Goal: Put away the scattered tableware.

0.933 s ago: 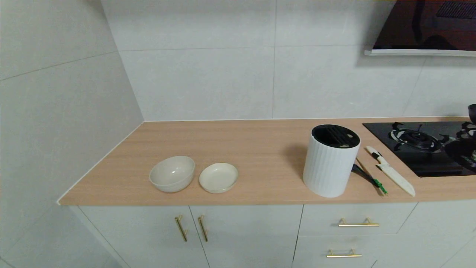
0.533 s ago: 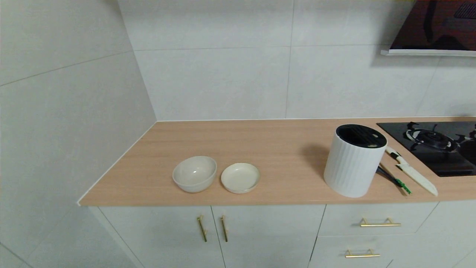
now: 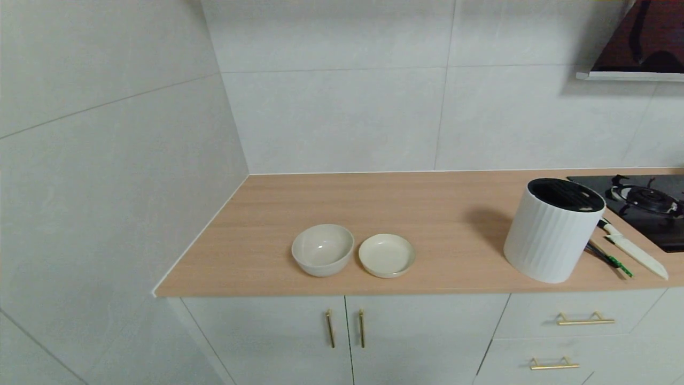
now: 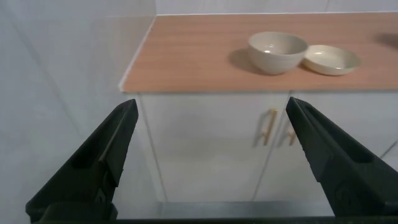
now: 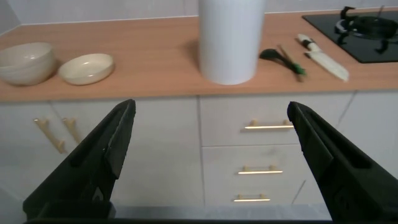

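Observation:
A cream bowl (image 3: 323,249) and a shallow cream dish (image 3: 387,254) sit side by side near the wooden counter's (image 3: 417,208) front edge. The bowl (image 4: 277,51) and the dish (image 4: 330,58) lie far beyond my left gripper (image 4: 211,155), which hangs open below counter height, facing the cabinet doors. A white ribbed holder with a black slotted top (image 3: 554,229) stands to the right. Beside it lie black utensils with green tips (image 3: 609,258) and a white knife (image 3: 633,249). My right gripper (image 5: 211,155) is open too, low before the drawers, with the holder (image 5: 231,38) and knife (image 5: 322,57) ahead.
A black gas hob (image 3: 641,203) takes the counter's far right, under a dark hood (image 3: 638,40). Tiled walls close the back and left. White cabinet doors with gold handles (image 3: 344,327) and drawers (image 3: 585,321) lie under the counter.
The whole head picture has shifted right across the frames, so the camera has turned or moved left. Nothing on the counter has changed place.

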You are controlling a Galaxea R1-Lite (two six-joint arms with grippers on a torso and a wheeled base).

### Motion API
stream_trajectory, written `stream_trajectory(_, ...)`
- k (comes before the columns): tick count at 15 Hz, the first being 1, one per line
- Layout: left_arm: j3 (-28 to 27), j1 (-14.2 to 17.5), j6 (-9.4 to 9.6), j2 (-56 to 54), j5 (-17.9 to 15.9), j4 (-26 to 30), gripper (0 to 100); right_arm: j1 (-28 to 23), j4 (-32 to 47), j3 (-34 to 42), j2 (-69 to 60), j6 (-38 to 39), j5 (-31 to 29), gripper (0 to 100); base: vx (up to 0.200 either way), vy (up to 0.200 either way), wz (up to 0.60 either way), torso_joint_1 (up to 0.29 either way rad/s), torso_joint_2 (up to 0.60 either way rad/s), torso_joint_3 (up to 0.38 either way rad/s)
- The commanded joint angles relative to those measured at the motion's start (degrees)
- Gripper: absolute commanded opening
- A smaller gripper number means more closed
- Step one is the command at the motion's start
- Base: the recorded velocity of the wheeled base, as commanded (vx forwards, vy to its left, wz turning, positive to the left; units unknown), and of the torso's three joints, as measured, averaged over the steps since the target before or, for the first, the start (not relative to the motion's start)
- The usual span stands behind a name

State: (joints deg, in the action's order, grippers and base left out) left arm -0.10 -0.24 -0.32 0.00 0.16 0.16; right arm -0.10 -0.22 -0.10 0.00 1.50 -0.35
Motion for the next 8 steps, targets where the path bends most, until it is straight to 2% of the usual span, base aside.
stream_trajectory(1, 0.0, 0.0, -0.03, 0.0, 0.0, 0.0, 100, 0.0, 0.0, 0.0, 0.1, 0.0, 0.0, 100, 0.000, 0.200, 0.00, 0.002, 0.00, -0.002)
stream_trajectory(3, 0.0, 0.0, -0.03, 0.0, 0.0, 0.0, 100, 0.0, 0.0, 0.0, 0.1, 0.0, 0.0, 100, 0.000, 0.200, 0.00, 0.005, 0.00, 0.000)
stream_trajectory(8, 0.0, 0.0, -0.03, 0.0, 0.0, 0.0, 100, 0.0, 0.0, 0.0, 0.0, 0.0, 0.0, 100, 0.000, 0.000, 0.00, 0.000, 0.00, 0.000)
